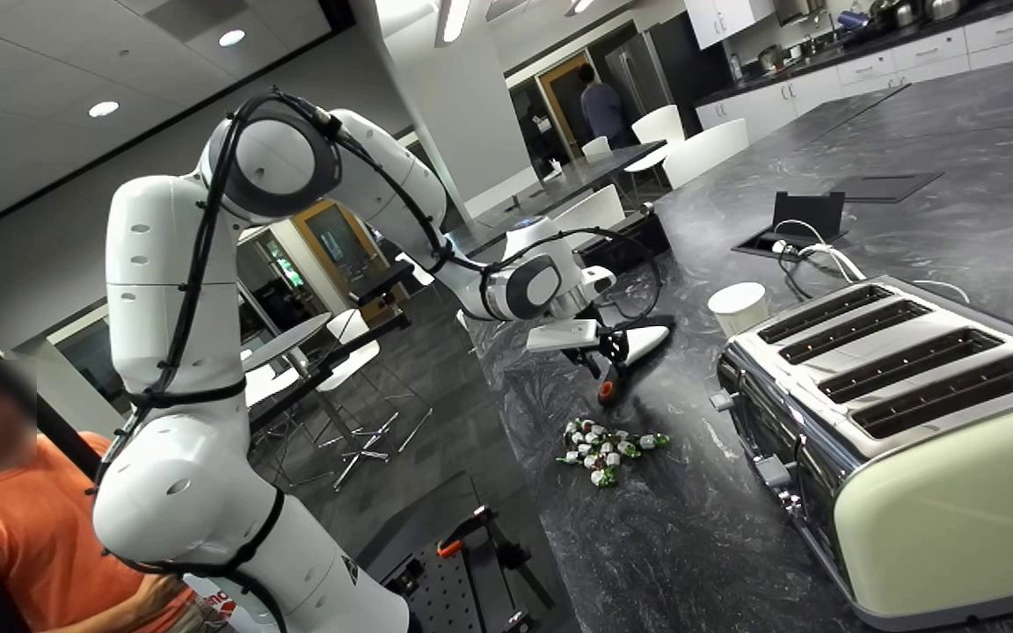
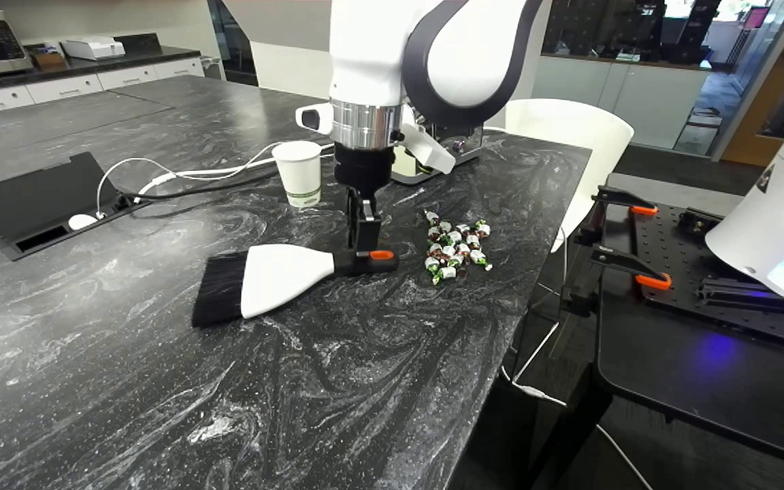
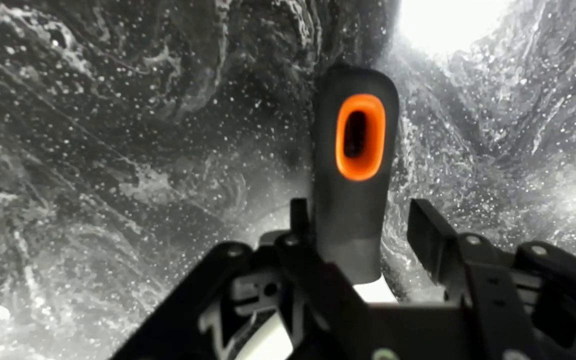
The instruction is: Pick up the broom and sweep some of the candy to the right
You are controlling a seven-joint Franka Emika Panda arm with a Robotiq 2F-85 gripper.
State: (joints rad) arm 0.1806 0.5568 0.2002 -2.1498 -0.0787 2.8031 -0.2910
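Hand [image 3: 359,220]: fingers [image 3: 433,245] apart
Broom [image 2: 286,275]: handle [image 3: 350,215] between the fingers
Candy [image 2: 456,248]: near the hand, past the handle's end
Good grab: get handle in the middle, then squeeze tight

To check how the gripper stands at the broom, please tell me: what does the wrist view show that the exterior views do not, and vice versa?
Only the wrist view clearly shows a gap between the broom handle and one finger of the open gripper. Only the exterior views show the candy and the bristles. All share the handle's orange-rimmed hole and the dark tabletop.
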